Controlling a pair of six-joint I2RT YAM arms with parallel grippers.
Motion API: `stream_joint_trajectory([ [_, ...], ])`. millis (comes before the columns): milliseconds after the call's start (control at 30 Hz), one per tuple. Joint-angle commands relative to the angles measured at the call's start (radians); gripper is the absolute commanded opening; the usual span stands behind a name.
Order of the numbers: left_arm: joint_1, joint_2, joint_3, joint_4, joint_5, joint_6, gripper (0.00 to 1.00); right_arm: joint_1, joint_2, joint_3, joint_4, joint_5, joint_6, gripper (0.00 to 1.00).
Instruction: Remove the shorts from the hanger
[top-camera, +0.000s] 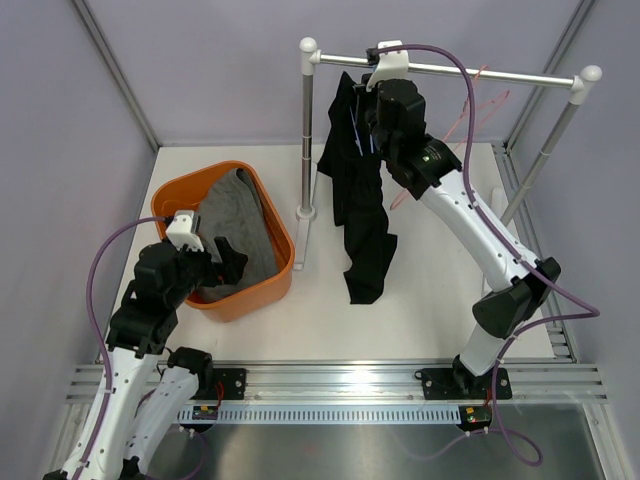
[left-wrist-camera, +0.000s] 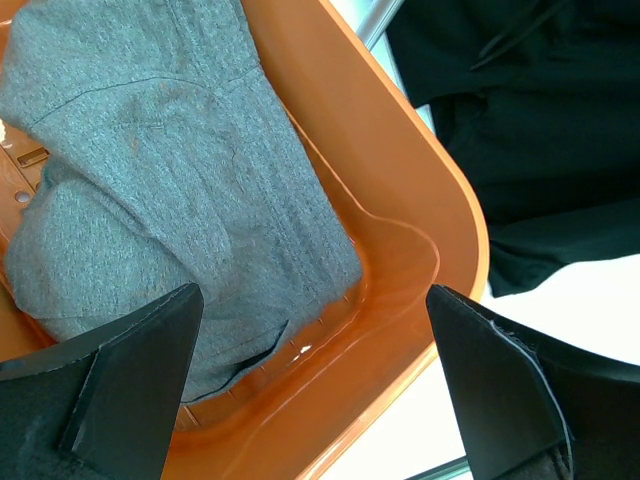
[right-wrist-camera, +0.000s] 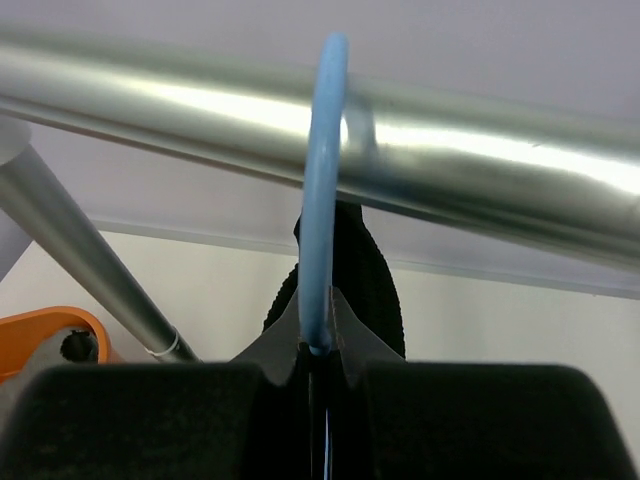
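Here, seen from above, we find the black shorts (top-camera: 352, 190) hanging at about 12 o'clock over the tabletop (top-camera: 430, 290). They drape limp from a blue hanger (right-wrist-camera: 322, 180) whose hook sits over the silver rail (top-camera: 480, 74) of the rack. Their lower hem reaches toward the middle of the tabletop, and we cannot tell whether it touches. The right jaws are up at the rail and clenched on that hanger. In the right wrist view the fingertips (right-wrist-camera: 272, 345) pinch the blue hook just below the rail, with black cloth showing behind them. A pink hanger (top-camera: 478, 100) hangs on the same rail toward 1 o'clock, well apart from the blue one. The grey shorts (top-camera: 240, 225) lie crumpled in an orange basket (top-camera: 255, 295) at 9 o'clock, near the foot of the rack's left post (top-camera: 306, 130). The left jaws hover over the basket's near side at about 8 o'clock, released and spread wide, with nothing held between them. In the left wrist view we see the two dark fingers (left-wrist-camera: 110, 380) framing the grey cloth and the basket's orange wall, with the black shorts beyond the rim at 2 o'clock.
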Motion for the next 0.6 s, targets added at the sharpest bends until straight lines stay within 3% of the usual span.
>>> stream_joint_trajectory([
  [0, -0.005, -0.009, 0.0, 0.038, -0.006, 0.004, 0.99, 0.019, -0.117, 0.032, 0.065, 0.036, -0.038, 0.0],
  [433, -0.005, -0.009, 0.0, 0.047, 0.008, 0.006, 0.99, 0.02, -0.233, -0.109, 0.039, 0.036, -0.003, 0.0],
  [567, -0.005, -0.033, -0.003, 0.067, 0.057, 0.015, 0.99, 0.023, -0.287, -0.153, -0.107, 0.014, 0.072, 0.0],
])
